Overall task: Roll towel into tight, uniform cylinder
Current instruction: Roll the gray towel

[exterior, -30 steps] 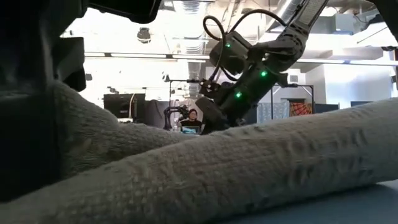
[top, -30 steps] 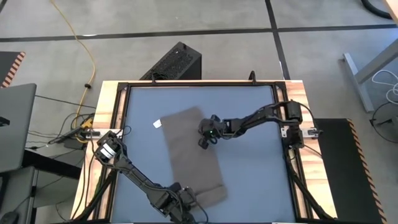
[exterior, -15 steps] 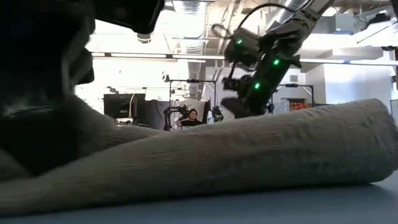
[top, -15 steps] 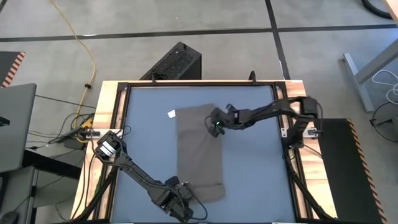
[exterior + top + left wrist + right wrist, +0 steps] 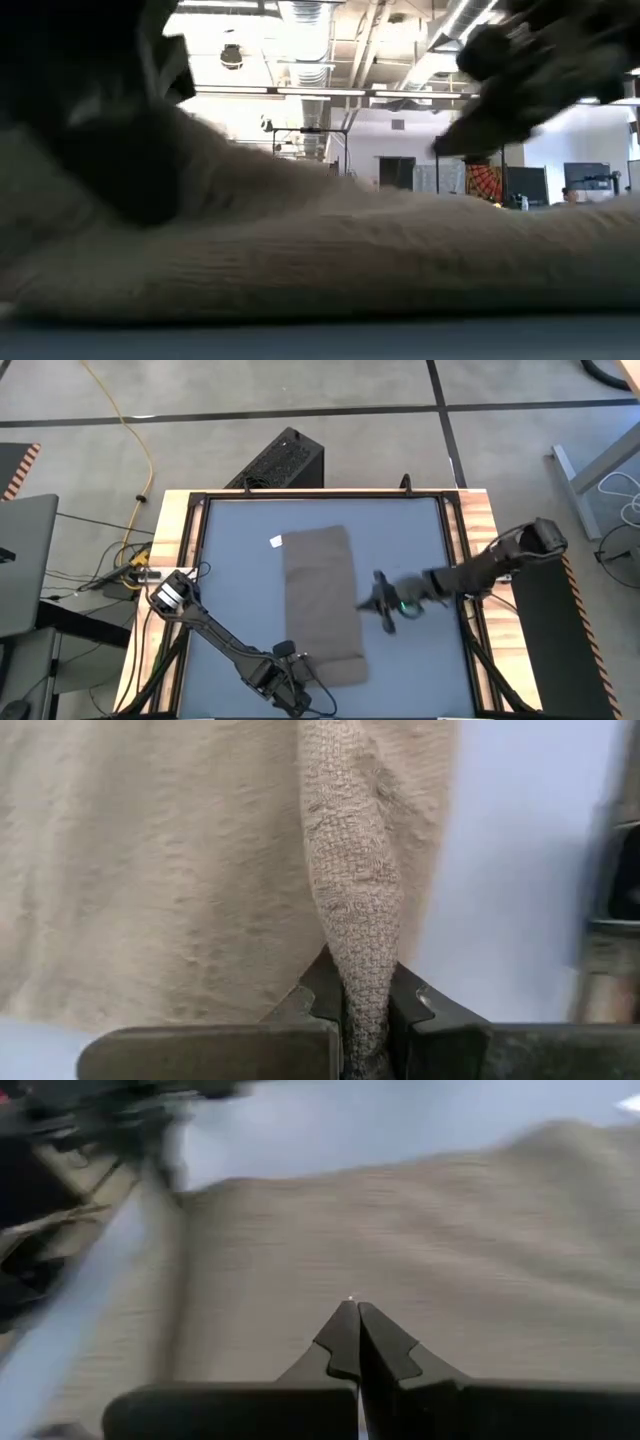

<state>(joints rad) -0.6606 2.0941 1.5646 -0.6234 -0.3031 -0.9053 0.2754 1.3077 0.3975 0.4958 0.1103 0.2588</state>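
Left wrist view shows the left gripper [image 5: 365,1020] at the near edge of the table [image 5: 420,530], its fingers clamped on a raised ridge of the towel [image 5: 320,600]. From there the towel's long axis runs straight away toward the far edge, lying flat as a strip with its white tag [image 5: 275,542] at the far left corner. The right gripper [image 5: 385,610] hovers just beside the towel's right edge, fingers pressed together and empty, so the left arm looks better placed to begin rolling.
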